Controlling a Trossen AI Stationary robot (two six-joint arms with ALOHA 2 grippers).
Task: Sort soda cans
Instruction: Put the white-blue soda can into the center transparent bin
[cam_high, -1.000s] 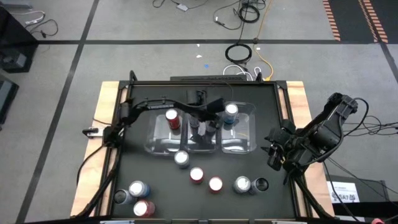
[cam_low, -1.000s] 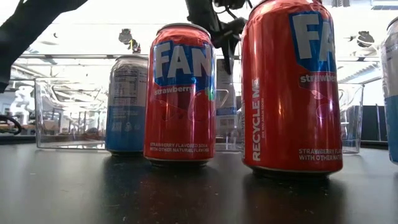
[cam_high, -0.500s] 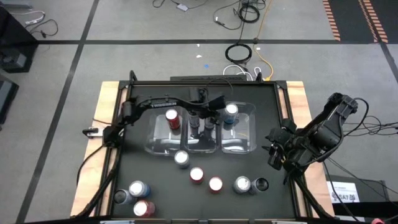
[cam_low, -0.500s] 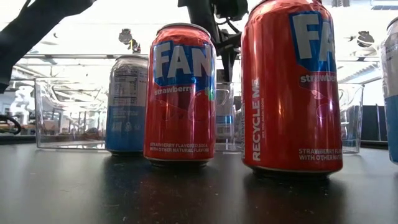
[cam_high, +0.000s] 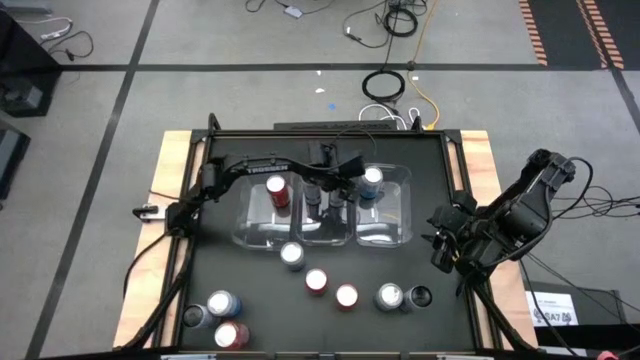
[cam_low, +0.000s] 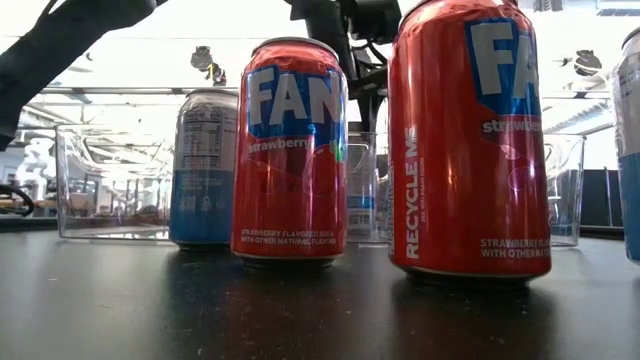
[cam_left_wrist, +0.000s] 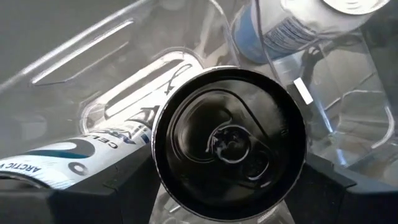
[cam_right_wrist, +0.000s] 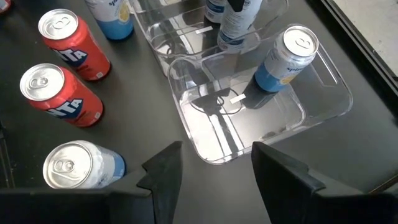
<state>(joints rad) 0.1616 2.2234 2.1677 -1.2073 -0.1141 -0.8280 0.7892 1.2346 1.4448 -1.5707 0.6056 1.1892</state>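
Observation:
Three clear bins (cam_high: 325, 235) stand side by side at mid-table. The left bin holds a red can (cam_high: 278, 190), the right bin a silver-blue can (cam_right_wrist: 283, 59). My left gripper (cam_high: 323, 200) reaches steeply down into the middle bin, shut on a black-topped soda can (cam_left_wrist: 230, 143) with a pale body (cam_low: 362, 185). Loose cans stand nearer the front, among them a silver one (cam_high: 291, 255) and two red ones (cam_high: 316, 282). My right gripper (cam_right_wrist: 214, 180) hovers open at the table's right side with nothing between its fingers. My left gripper pinches the black-topped can between its two fingers, on opposite sides of its upper wall (cam_left_wrist: 157, 165). The fingers (cam_left_wrist: 124, 183) come from above, pointing steeply down. The can stays upright inside the middle bin. Whether its base stands on the bin's floor I cannot tell.
More loose cans stand at the front left (cam_high: 221, 303) and front right (cam_high: 389, 296), the latter beside a dark one (cam_high: 419, 296). In the low view two red cans (cam_low: 290, 150) stand close before the camera. Bin walls surround the held can.
My left gripper has sunk with the black-topped can, which stays upright and sits lower in the middle bin than before.

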